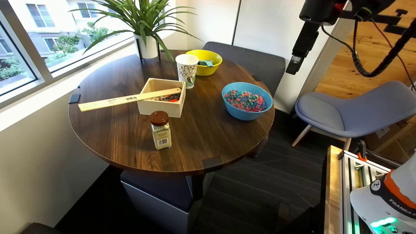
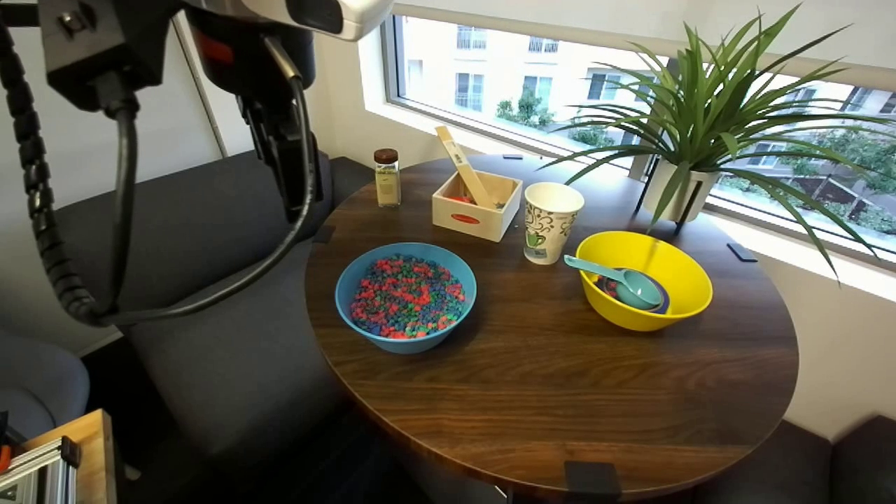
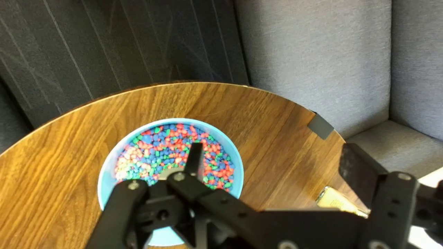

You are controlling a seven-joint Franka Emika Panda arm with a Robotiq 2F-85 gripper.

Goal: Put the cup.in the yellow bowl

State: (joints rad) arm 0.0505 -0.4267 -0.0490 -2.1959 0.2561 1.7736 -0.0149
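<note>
The white paper cup (image 1: 187, 70) with dark scroll markings stands upright on the table in both exterior views (image 2: 550, 225). The yellow bowl (image 1: 208, 70) is beside it, also in both exterior views (image 2: 680, 273). The bowl holds a teal spoon (image 2: 633, 288) and a dark purplish item, partly hidden under the spoon. My gripper (image 1: 294, 65) hangs high above table level, away from the cup. It also shows in an exterior view (image 2: 297, 199). In the wrist view my gripper (image 3: 273, 152) has its fingers wide apart with nothing between them. Cup and yellow bowl are out of the wrist view.
A blue bowl (image 1: 243, 113) of multicoloured specks stands near the table edge, below my gripper in the wrist view (image 3: 238, 162). A wooden box (image 1: 159, 109) with a ruler (image 1: 120, 100) is near the cup. A red-lidded jar (image 1: 161, 136) and a potted plant (image 1: 148, 47) stand on the table.
</note>
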